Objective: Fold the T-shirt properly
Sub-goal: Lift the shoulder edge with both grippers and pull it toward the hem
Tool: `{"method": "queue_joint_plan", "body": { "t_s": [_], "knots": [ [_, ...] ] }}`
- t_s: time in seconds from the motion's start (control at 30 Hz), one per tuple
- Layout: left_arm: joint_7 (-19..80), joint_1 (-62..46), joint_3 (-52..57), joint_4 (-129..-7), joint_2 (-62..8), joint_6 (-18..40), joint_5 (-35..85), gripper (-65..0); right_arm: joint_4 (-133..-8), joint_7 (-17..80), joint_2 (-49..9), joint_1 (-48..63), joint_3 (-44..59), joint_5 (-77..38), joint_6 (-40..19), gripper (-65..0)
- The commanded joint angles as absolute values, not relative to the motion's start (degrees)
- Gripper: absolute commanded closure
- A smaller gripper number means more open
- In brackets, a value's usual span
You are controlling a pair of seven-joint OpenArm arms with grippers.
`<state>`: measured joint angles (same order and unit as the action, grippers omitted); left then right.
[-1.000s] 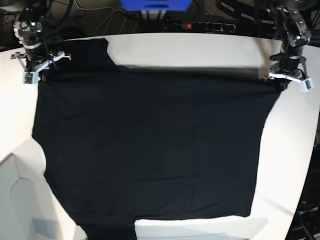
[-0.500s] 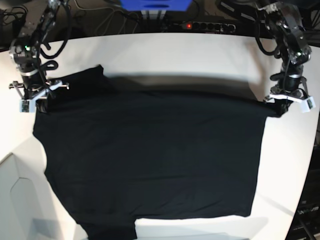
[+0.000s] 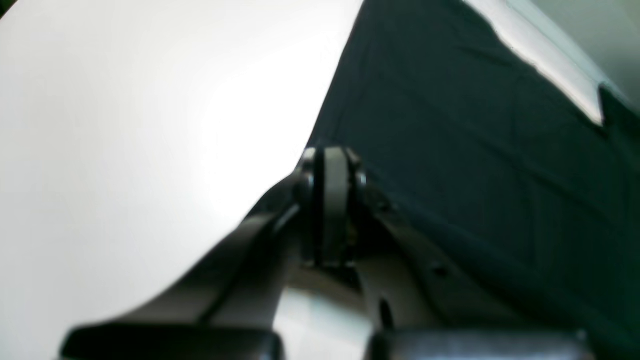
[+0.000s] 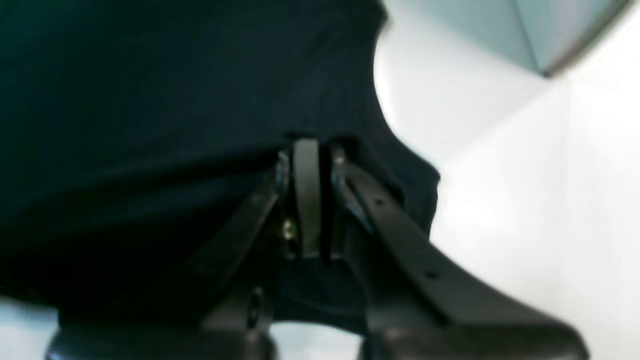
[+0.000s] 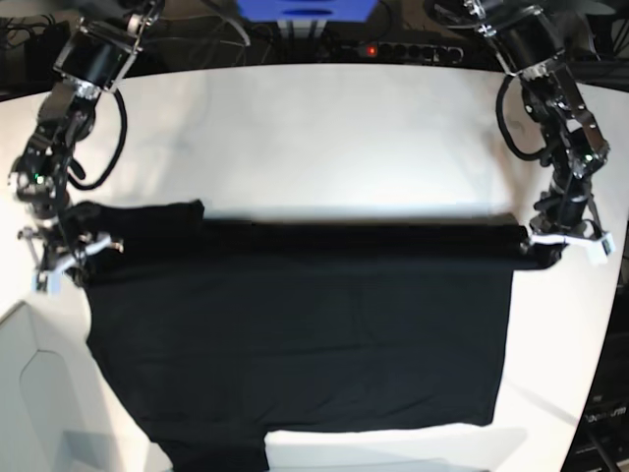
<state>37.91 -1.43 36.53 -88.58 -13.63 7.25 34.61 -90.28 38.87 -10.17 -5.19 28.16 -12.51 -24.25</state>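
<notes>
The T-shirt (image 5: 295, 324) lies spread on the white surface (image 5: 344, 138), black side up, no print visible from the base view. Its far edge is doubled over into a straight fold line running across the surface, with a shadow band along that line. One sleeve pokes out at the fold's end on the right claw's side; the near portion of the T-shirt runs off the bottom of the base view, where a notch of white surface shows at the hem.

The left claw (image 5: 560, 243) sits at one end of the fold, jaws pressed together and pinching the T-shirt's corner; in the left wrist view the cloth (image 3: 475, 150) stretches away from the closed tips, with bare surface beside it. The right claw (image 5: 61, 258) sits at the opposite end of the fold, likewise pressed together on the T-shirt's edge; in the right wrist view dark cloth (image 4: 175, 100) drapes around and behind the tips (image 4: 306, 150). Both wrist views are blurred.

A power strip (image 5: 403, 51) with a red light and a blue object (image 5: 305, 10) stand beyond the T-shirt, off the surface's far edge
</notes>
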Motion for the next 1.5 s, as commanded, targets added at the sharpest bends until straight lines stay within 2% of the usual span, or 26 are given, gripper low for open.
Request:
{"method": "queue_joint_plan", "body": {
  "t_s": [0.0, 0.23, 0.73, 1.0, 1.4, 1.47],
  "knots": [
    [36.44, 0.31, 36.09, -88.92, -14.81, 7.43, 34.86, -0.1, -90.33, 37.05, -11.38, -7.34, 28.44, -12.97, -24.31, 0.0],
    [36.35, 4.7, 29.85, -84.44, -17.27, 7.43, 34.86, -0.1, -81.36, 36.7, -12.35, -15.52, 27.82, -12.97, -24.4, 0.0],
    [36.35, 11.21, 29.32, -78.37, -18.59, 7.6, 34.42, -0.1, -65.01, 28.7, -15.6, -23.08, 17.01, -12.97, -24.4, 0.0],
    [35.74, 12.88, 24.75, -78.37, -18.07, 7.87, 25.36, -0.1, -63.87, 26.77, -15.69, -23.16, 16.66, -12.97, -24.22, 0.0],
    [35.82, 14.11, 23.96, -78.29, -18.51, 7.87, 24.84, -0.2, -59.21, 26.77, -15.69, -26.33, 16.66, -12.97, -24.13, 0.0],
    [36.35, 14.11, 23.96, -78.29, -18.51, 7.69, 24.84, -3.6, -59.21, 26.95, -15.69, -26.33, 16.66, -12.97, -24.13, 0.0]
  ]
}}
